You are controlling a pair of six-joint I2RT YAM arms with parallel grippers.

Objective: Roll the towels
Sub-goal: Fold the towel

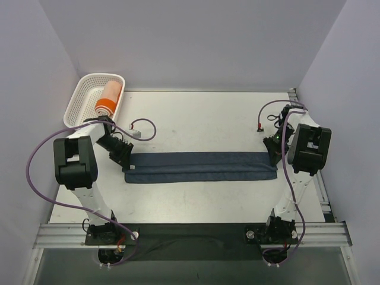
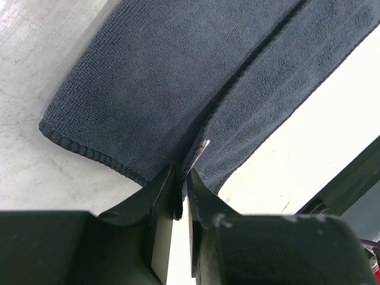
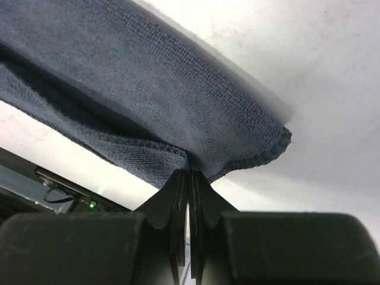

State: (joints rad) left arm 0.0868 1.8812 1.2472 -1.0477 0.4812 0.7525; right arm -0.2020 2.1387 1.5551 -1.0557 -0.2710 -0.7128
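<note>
The navy towel (image 1: pixel 202 167) lies folded into a long strip across the table, stretched between both arms. My left gripper (image 1: pixel 126 163) is shut on its left end; in the left wrist view the jaws pinch the towel's edge (image 2: pixel 181 175) beside a small white tag (image 2: pixel 203 147). My right gripper (image 1: pixel 274 157) is shut on its right end; in the right wrist view the jaws pinch the towel's hem (image 3: pixel 190 167). The orange towel (image 1: pixel 108 99), rolled, with a white band at its near end, lies in the white basket (image 1: pixel 83 95).
The white lattice basket stands at the back left corner. A grey connector with a purple cable (image 1: pixel 138 132) lies behind the towel's left end. Another purple cable (image 1: pixel 267 116) loops near the right arm. White walls enclose the table on three sides.
</note>
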